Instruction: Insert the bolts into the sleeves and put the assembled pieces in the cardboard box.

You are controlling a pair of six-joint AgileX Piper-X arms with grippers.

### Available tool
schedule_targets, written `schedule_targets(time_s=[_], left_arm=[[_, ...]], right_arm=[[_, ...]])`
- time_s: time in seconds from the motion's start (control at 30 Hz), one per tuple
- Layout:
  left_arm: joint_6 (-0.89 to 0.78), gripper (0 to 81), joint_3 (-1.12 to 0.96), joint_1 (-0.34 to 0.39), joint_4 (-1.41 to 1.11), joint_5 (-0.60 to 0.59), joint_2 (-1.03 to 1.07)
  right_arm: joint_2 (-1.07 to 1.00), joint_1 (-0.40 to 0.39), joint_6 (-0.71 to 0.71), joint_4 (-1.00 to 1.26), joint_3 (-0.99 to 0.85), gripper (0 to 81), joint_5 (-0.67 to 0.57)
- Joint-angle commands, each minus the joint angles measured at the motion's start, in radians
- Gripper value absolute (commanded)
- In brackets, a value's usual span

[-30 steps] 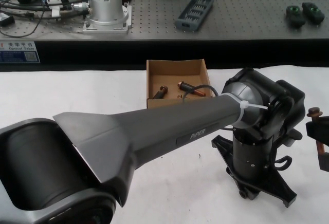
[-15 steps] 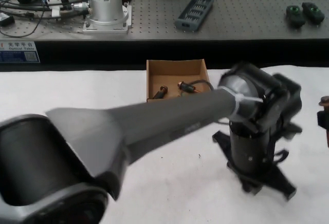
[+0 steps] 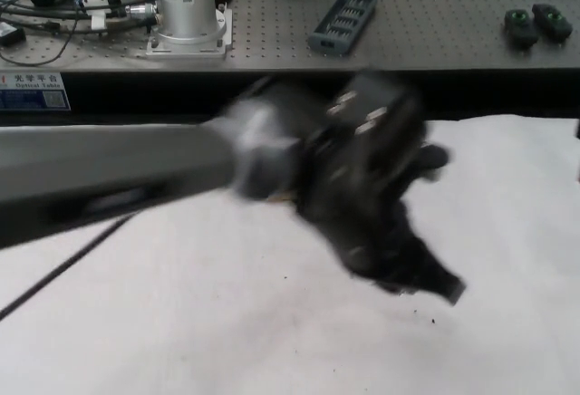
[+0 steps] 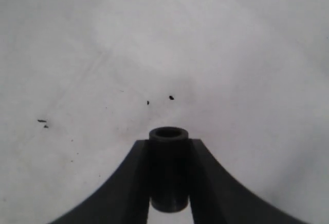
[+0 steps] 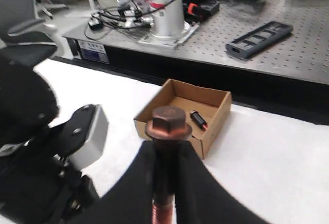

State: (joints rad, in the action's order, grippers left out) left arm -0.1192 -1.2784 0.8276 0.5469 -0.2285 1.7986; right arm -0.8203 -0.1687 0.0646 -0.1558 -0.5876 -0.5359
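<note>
Left wrist view, lower centre: clamps likely stiff, light sleeve (image 4: 168,178) mid-wall in left end effector (image 4: 168,144); pinches likely slippery bolt (image 5: 165,123) below head with right end effector (image 5: 165,152).

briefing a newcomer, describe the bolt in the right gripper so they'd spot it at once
On the white-covered bench stands an open cardboard box. Nearer the right wrist camera, the right gripper clamps a copper-coloured bolt upright, hex head on top. Unlike the dark piece lying in the box, it stands upright between black fingers.
</note>
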Motion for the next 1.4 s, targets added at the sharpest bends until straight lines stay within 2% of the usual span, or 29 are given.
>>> schedule_targets(time_s=[0.0, 0.1, 0.23, 0.33, 0.43, 0.57, 0.77, 1.1, 1.37], left_arm=[[-0.08, 6.1, 0.15, 0.006, -0.215, -0.017, -0.133], [-0.172, 6.1, 0.333, 0.006, -0.464, -0.005, -0.24], [-0.272, 6.1, 0.565, 0.006, -0.861, 0.03, -0.332], [-0.335, 6.1, 0.689, 0.006, -1.028, 0.044, -0.376], [-0.353, 6.1, 0.757, 0.006, -1.051, 0.033, -0.389], [-0.33, 6.1, 0.782, 0.006, -1.062, 0.005, -0.388], [-0.177, 6.1, 0.782, 0.006, -1.178, 0.008, -0.388], [0.002, 6.1, 0.782, 0.004, -1.132, 0.007, -0.388], [0.029, 6.1, 0.782, -0.002, -1.14, 0.007, -0.388]], right_arm=[[-0.1, 0.003, 0.116, 0.122, -0.006, 4.3, -0.073], [-0.202, -0.029, 0.224, 0.217, -0.006, 4.3, -0.153], [-0.295, -0.153, 0.266, 0.362, -0.006, 4.3, -0.149], [-0.343, -0.22, 0.335, 0.475, -0.006, 4.3, -0.11], [-0.372, -0.253, 0.417, 0.577, -0.006, 4.3, -0.102], [-0.392, -0.289, 0.451, 0.619, -0.006, 4.3, -0.102], [-0.409, -0.335, 0.477, 0.656, 0.022, 4.3, -0.102], [-0.407, -0.335, 0.552, 0.761, 0.105, 4.3, -0.114], [-0.4, -0.33, 0.579, 0.761, 0.105, 4.3, -0.184]])
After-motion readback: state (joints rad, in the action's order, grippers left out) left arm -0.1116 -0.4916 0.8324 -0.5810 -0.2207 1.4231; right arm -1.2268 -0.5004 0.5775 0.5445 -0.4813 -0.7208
